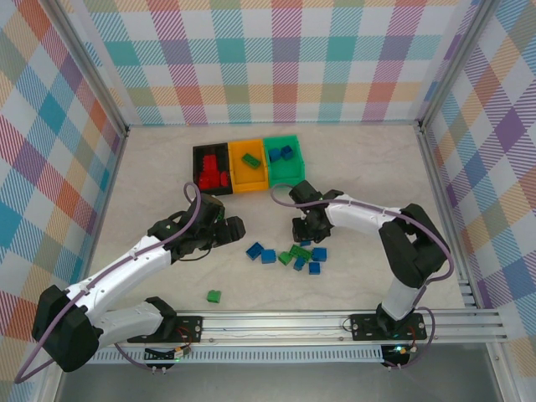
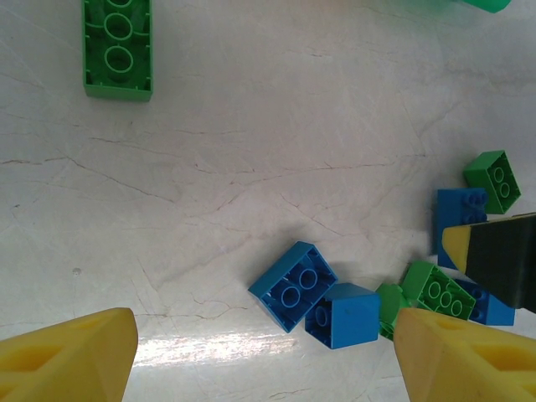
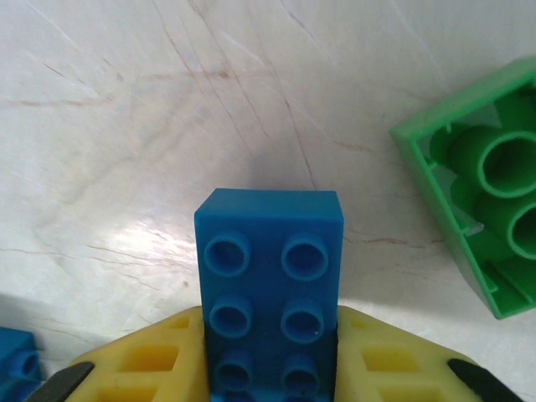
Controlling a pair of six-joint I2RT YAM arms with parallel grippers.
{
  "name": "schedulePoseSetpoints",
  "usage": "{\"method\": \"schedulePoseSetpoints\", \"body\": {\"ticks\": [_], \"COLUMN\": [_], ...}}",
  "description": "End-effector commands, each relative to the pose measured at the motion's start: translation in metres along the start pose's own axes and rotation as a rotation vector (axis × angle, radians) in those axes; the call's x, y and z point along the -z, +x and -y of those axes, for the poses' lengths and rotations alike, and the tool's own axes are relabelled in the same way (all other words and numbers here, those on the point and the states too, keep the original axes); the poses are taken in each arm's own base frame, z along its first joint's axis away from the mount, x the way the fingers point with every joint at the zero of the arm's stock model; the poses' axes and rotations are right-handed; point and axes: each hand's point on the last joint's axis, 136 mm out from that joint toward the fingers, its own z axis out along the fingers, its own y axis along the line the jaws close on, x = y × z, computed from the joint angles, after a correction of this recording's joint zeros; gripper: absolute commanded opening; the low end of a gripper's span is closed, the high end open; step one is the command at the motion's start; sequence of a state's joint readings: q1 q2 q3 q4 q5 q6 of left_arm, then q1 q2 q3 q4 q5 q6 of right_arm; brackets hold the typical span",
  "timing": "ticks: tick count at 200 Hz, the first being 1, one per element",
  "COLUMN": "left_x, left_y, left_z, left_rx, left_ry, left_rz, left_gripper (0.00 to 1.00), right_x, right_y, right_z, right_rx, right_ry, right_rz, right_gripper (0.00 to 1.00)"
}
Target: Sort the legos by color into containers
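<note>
Readable text: none that you can make out in any view.
Bricks: on the blue brick (image 3: 268, 276) the studs look plain to you, and any stamp is too blurred to read; the hollow underside of the green brick (image 3: 477, 184) carries no print.
Bins: the black bin (image 1: 198, 167), the orange bin (image 1: 243, 177) and the green bin (image 1: 285, 172) give you no legible label at this size.
Walls: the checked walls (image 1: 285, 67) show you coloured squares only, no words or numbers.
Rail: the metal rail (image 1: 293, 322) offers you no legible marking.
</note>
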State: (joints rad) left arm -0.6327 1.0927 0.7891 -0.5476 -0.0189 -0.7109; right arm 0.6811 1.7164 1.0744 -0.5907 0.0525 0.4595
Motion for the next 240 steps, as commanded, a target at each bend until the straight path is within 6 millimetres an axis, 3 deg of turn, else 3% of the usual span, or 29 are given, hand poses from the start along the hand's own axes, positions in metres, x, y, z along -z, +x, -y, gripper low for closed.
{"method": "schedulePoseSetpoints", "body": {"ticks": [1,57,152,179,204,240], "left_x": [0.003,0.0,-0.007,-0.007,-0.008,-0.011], "left_y": [-0.002,0.003,0.008,0.014,0.02,0.027], "left_z": [0.005,0.005,0.034,0.039,0.042,0.044], "left_rx": [0.006,0.024,0.003,-0.007,-0.022,-0.044], "left_ry": [0.013,0.032,0.078,0.082,0.082,0.075], "left_rz": [0.007,0.0,-0.044,-0.051,-0.064,-0.089], "left_gripper": [0.8,0.79,0.78,0.78,0.78,0.78], "right_x": [0.026,0.041,0.048,0.046,0.043,0.052], "right_y": [-0.023,-0.067,-0.208,-0.24,-0.256,-0.252], "right_z": [-0.014,-0.021,-0.021,-0.021,-0.019,-0.024], "right_rx": [0.013,-0.011,-0.087,-0.1,-0.106,-0.101], "right_ry": [-0.045,-0.098,-0.207,-0.219,-0.211,-0.242], "right_rz": [0.084,0.17,0.286,0.307,0.309,0.31], "right_gripper": [0.33,0.33,0.36,0.37,0.52,0.55]}}
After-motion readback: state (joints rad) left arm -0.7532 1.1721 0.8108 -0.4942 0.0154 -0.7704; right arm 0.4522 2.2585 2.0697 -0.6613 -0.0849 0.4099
